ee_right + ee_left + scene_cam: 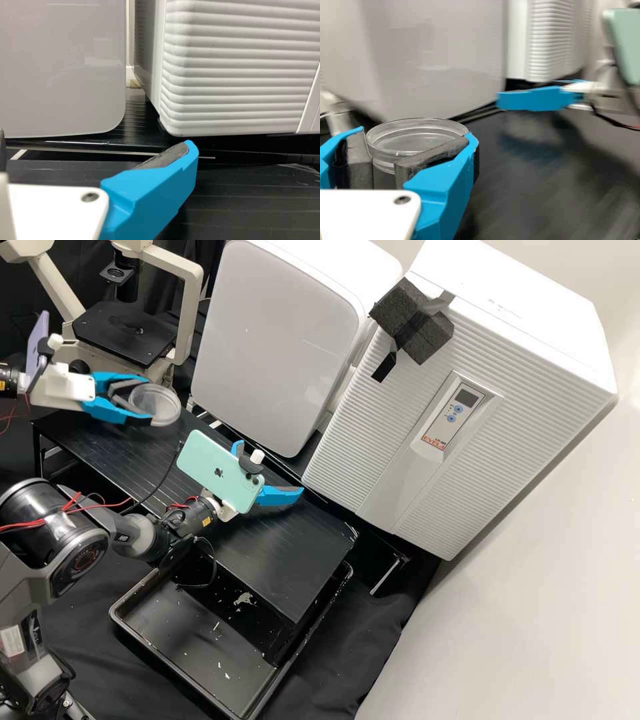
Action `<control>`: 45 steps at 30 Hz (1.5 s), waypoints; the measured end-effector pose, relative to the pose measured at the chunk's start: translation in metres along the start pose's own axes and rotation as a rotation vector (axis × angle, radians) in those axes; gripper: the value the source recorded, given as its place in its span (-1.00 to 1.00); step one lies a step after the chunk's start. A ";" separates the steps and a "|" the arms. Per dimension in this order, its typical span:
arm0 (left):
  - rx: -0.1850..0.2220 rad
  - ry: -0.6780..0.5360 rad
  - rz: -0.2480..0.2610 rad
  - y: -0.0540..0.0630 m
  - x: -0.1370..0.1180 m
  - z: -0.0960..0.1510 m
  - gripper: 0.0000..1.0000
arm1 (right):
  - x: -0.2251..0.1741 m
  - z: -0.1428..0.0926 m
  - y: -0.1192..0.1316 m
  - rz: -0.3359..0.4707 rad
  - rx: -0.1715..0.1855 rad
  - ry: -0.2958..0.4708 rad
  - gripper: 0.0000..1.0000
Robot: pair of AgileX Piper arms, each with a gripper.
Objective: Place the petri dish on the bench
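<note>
In the high view my left gripper (146,400) is at the upper left, over the far-left end of the black bench (287,557), shut on the clear round petri dish (162,407). The left wrist view shows that gripper (412,140) with its grey pads against the sides of the petri dish (415,131), which it holds roughly level. My right gripper (269,469) is over the bench's middle, partly behind a phone, its fingers wide apart. In the right wrist view the right gripper (95,145) stands open with nothing between its fingers.
A large white device (273,340) and a ribbed white incubator (400,407) stand along the bench's back. A microscope (127,333) is behind the left gripper. A black tray (180,633) lies at the bench's front edge. A cable (160,483) crosses the bench.
</note>
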 end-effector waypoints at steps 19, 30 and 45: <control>0.070 -0.163 -0.068 -0.006 0.044 0.039 -1.00 | 0.000 0.000 0.000 0.000 0.000 0.000 1.00; -0.097 -0.153 -0.127 -0.021 0.060 0.032 -1.00 | 0.000 0.000 0.000 0.000 0.000 0.000 1.00; -0.099 -0.165 -0.125 -0.021 0.061 0.036 1.00 | 0.000 0.000 0.000 0.000 0.000 0.000 1.00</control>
